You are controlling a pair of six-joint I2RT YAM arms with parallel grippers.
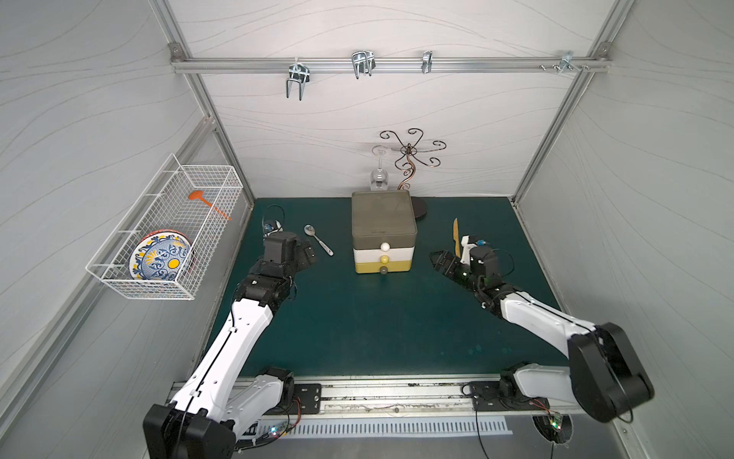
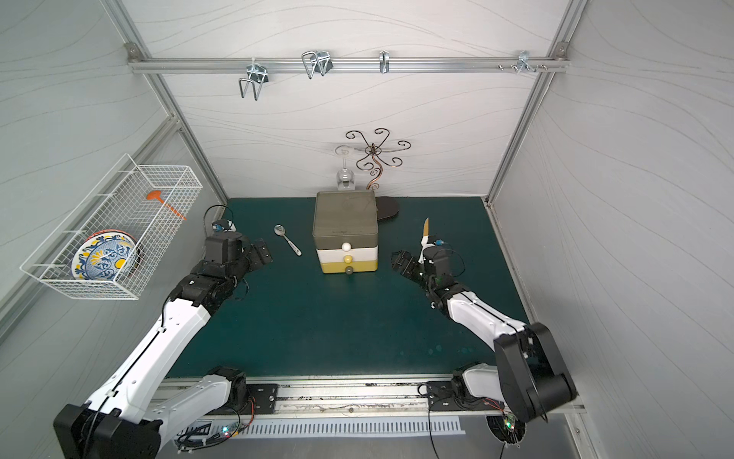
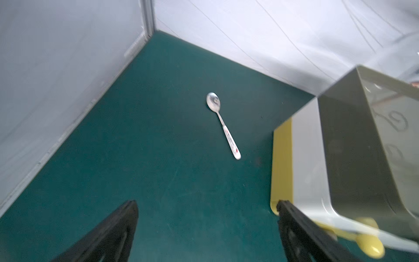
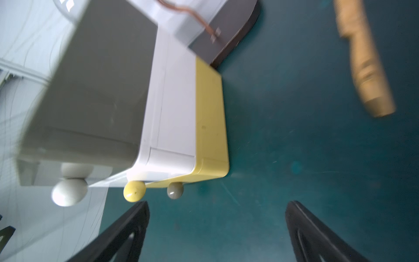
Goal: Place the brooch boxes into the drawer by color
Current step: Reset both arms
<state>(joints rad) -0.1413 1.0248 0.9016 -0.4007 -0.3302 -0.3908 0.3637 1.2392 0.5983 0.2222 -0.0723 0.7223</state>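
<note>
1. Jaws of the left gripper [image 3: 207,204] are seen spread wide, with nothing held or touched.
2. Jaws of the right gripper [image 4: 218,203] are likewise spread, empty.
3. The drawer [image 1: 384,234] is found between both grippers, apart from them, all tiers shut.

Lab robot cell: aluminium frame [image 1: 397,65], white panels [image 1: 357,119], green mat [image 1: 377,318]
</note>
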